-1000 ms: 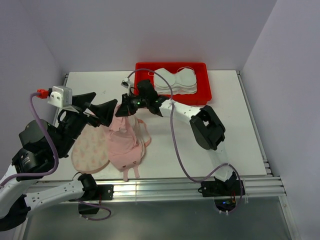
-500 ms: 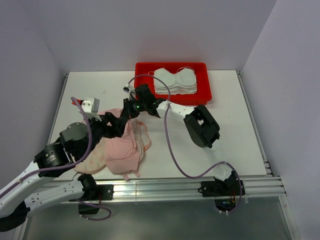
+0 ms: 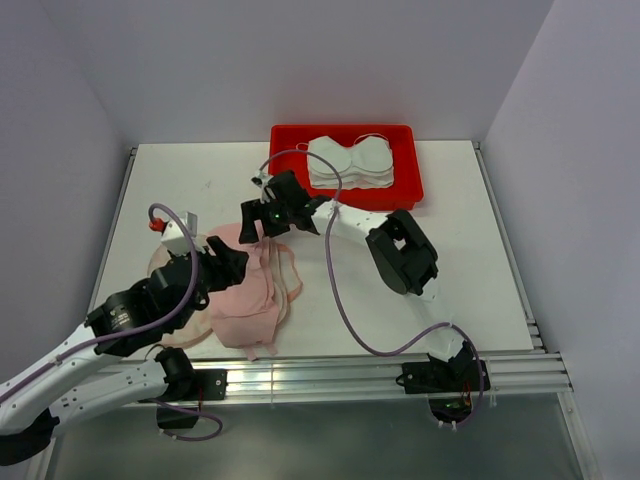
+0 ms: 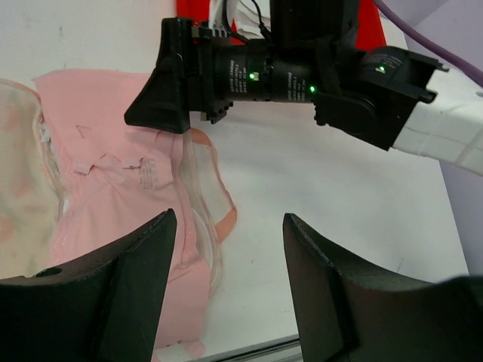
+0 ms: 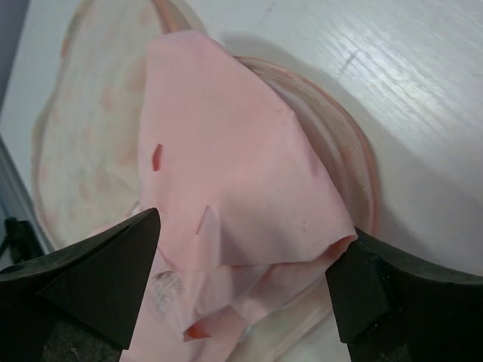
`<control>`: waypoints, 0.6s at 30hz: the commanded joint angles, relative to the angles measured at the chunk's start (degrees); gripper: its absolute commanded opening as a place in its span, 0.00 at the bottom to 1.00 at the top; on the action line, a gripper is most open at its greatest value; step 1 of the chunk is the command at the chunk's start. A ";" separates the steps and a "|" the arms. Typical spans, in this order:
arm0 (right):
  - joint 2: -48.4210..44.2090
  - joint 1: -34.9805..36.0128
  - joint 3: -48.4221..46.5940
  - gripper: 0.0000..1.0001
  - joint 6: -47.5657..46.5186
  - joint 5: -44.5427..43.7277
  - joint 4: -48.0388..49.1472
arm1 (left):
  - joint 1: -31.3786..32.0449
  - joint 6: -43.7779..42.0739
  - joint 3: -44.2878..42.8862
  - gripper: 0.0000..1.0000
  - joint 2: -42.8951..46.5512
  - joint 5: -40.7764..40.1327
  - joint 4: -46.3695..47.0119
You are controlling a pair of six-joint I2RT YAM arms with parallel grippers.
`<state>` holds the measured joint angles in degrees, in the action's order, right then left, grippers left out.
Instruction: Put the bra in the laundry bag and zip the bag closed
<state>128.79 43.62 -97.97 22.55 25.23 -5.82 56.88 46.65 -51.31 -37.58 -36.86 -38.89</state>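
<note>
From where I stand, both arms crowd over one heap of cloth on the table. The right gripper hangs with its fingers spread wide and nothing pinched. The pink bra lies directly beneath that gap, draped over the laundry bag, whose cream side shows beyond the bra on one side. The left gripper is likewise released and empty, with the bra ahead of it and off to its left. The bra's long axis runs from the right gripper towards the left one. The right arm looks nearer for lifting it. I cannot see the bag's opening.
</note>
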 commanded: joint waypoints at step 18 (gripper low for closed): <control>-41.41 3.31 45.47 0.88 9.78 -8.45 15.11 | -15.73 -1.38 15.44 0.55 -4.68 10.64 21.91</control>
<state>92.88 43.90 -60.01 26.11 17.47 0.99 47.00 48.62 -38.24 -40.80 -34.59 -26.11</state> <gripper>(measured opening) 0.912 0.551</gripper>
